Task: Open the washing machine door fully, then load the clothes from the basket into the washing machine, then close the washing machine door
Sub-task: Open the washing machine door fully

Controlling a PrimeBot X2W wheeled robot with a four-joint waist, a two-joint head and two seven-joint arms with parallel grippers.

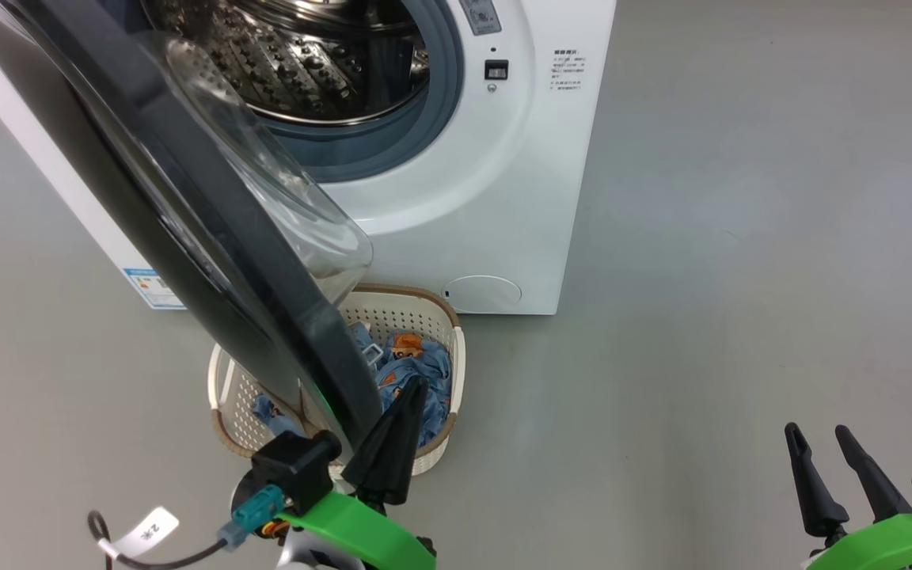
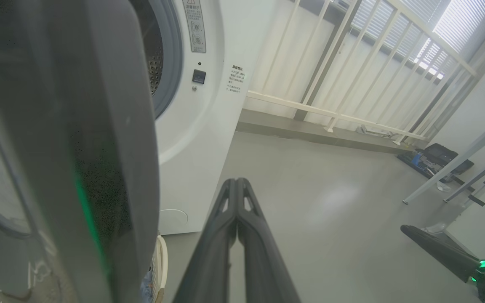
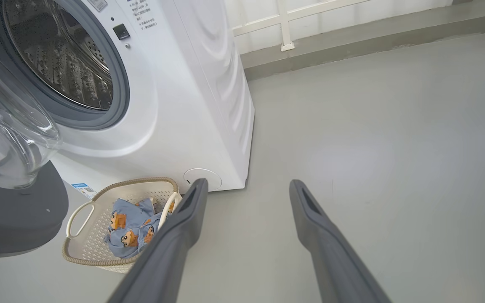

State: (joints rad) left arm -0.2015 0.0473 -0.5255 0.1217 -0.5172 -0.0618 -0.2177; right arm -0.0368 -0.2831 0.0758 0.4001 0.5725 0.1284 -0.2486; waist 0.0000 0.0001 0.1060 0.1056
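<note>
Door [image 1: 210,237] over basket [image 1: 456,360] (open floor [image 1: 701,277] rightward)

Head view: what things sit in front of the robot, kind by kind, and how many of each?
Washing machine: 1
Round door: 1, standing open
Basket: 1
Pile of blue clothes: 1, pieces too bunched to count apart
Total: 4

head: downward, close over door [image 1: 305,348] | wrists: low, facing washing machine [image 3: 192,97] | shared: basket [image 1: 400,317]

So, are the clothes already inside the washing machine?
No, the clothes lie in the basket, which stands in front of the washing machine.
</note>
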